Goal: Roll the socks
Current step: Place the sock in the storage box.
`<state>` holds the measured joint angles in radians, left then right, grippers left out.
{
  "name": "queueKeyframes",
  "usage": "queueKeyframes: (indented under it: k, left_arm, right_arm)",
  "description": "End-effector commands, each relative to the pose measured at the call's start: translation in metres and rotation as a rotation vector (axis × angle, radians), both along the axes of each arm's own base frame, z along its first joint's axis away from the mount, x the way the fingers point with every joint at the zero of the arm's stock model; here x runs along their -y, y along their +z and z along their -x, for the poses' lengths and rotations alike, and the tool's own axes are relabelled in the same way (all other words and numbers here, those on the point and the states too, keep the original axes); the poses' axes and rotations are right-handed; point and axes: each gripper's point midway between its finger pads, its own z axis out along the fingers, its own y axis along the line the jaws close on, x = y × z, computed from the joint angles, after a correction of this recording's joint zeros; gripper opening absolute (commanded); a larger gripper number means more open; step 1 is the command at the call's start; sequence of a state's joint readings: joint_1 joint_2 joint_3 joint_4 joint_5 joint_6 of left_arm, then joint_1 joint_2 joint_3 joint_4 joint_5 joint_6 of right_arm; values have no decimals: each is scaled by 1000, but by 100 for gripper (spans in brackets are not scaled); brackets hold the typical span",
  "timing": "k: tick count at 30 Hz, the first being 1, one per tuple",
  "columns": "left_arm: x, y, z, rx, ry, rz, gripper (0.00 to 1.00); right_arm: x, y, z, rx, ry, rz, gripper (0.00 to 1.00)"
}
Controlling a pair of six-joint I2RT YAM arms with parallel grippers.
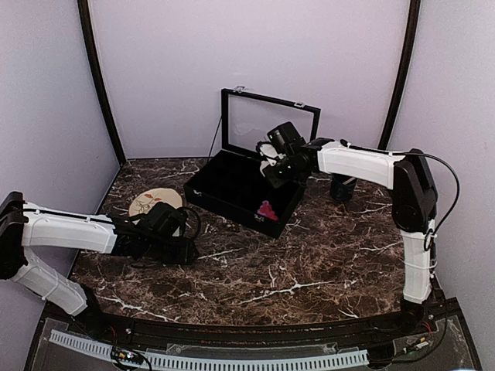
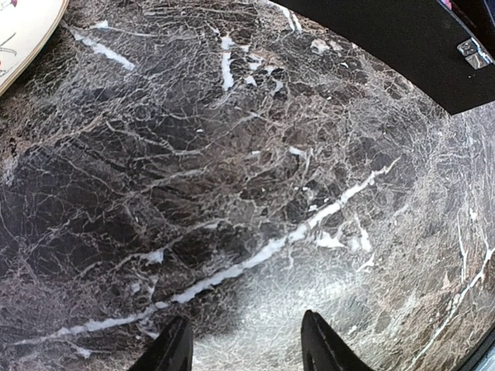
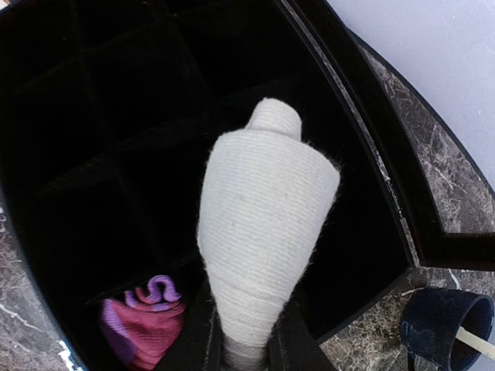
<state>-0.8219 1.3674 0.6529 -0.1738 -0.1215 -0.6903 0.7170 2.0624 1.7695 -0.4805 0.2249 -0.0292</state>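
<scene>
The right hand [image 3: 244, 340] reaches over the black box [image 1: 232, 189] and pinches the cream sock [image 3: 263, 224] between its two fingers. This sock is rolled into a thick cone with a small knob at the far end. It hangs above the dark compartments in the middle of the box, and I cannot tell if its tip touches a divider. The pink sock [image 3: 143, 325] with purple stripes lies bunched in a compartment at the front corner of the box, close under the hand and beside the box wall. The glass lid [image 1: 271, 124] stands open at the back edge.

Outside the box's right wall, a dark cup [image 3: 445, 325] stands on the tabletop [image 1: 325, 263], near the back right corner but apart from it.

The left hand [image 2: 244, 352] is low over the tabletop with its fingers [image 2: 166, 352] spread and nothing between them. In front of it is a wide stretch of marble. The plate [image 2: 23, 31] has its rim at the far left, and the front edge of the box lies at the far right, both well apart from the fingers.
</scene>
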Motion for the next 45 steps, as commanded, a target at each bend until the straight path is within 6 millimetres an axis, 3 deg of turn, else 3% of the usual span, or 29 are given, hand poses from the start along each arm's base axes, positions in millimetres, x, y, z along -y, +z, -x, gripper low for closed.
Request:
queueKeyframes:
  k: [1,9,26,45]
  left_arm:
    - [2,8,-6,15,-4,4,50]
    - [5,10,-12,22,-4,4,50]
    - [10,6,-13,18,-15,22,50]
    - [14,9,-11,14,-33,47,49]
  right_arm:
    - [19,-21,-15,-51,-33,43,0]
    - [34,-46,-17,-161,-39,65,0]
    - [48,-81,21,-366,-34,118,0]
    - [44,-122,16,-490,-80,181,0]
